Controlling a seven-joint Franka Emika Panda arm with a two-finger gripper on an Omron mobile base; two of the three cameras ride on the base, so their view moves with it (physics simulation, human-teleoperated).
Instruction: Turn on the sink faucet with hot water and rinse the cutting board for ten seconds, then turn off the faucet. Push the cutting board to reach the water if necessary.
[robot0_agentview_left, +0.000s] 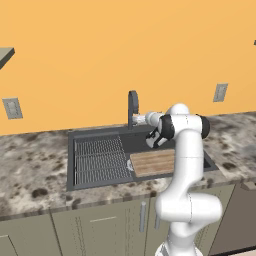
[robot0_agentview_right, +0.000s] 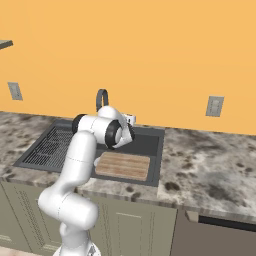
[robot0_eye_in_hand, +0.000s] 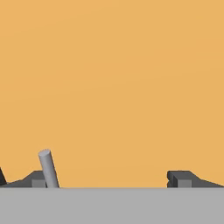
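No water runs from the faucet (robot0_agentview_left: 132, 106), so the rinse seems not yet begun; turning on hot, rinsing and shutting off all remain. The board (robot0_agentview_left: 152, 162) lies flat in the right half of the sink (robot0_agentview_left: 71, 160), beside the ridged rack (robot0_agentview_left: 99, 160), roughly below the spout. The gripper (robot0_eye_in_hand: 111, 178) is spread wide, holding nothing, close by the faucet at the sink's back rim. In the hand view a grey rod (robot0_eye_in_hand: 48, 168), probably the lever, stands against one fingertip, though contact is hard to judge.
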